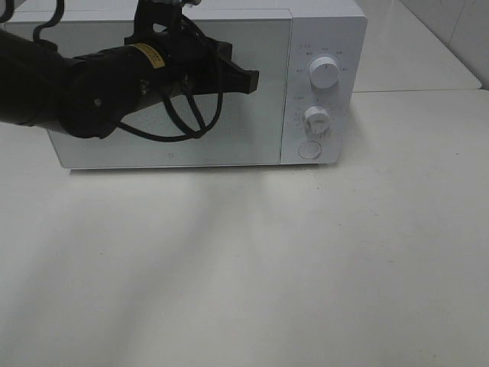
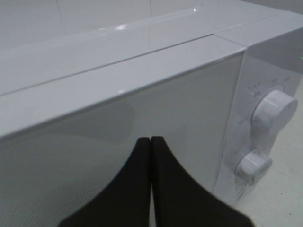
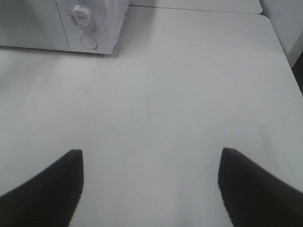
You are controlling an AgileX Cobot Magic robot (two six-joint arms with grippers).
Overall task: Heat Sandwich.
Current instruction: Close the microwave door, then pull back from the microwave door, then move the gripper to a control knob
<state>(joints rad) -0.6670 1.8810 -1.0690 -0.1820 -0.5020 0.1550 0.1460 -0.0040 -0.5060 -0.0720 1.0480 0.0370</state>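
Closed left gripper [image 2: 150, 142] hovers by microwave door [image 1: 252, 134] edge.

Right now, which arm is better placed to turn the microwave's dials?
Probably left. The left gripper, shut, hovers at the closed microwave door, just beside the upper dial. The right gripper hangs open over the table, with the microwave well away from it.

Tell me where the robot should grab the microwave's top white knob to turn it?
Probably by its round rim, pinched on opposite sides, coming straight from the front. The top white round knob sticks out of the white microwave's front panel, so only its sides offer a hold. The left hand, nearest, is shut and would need opening first.
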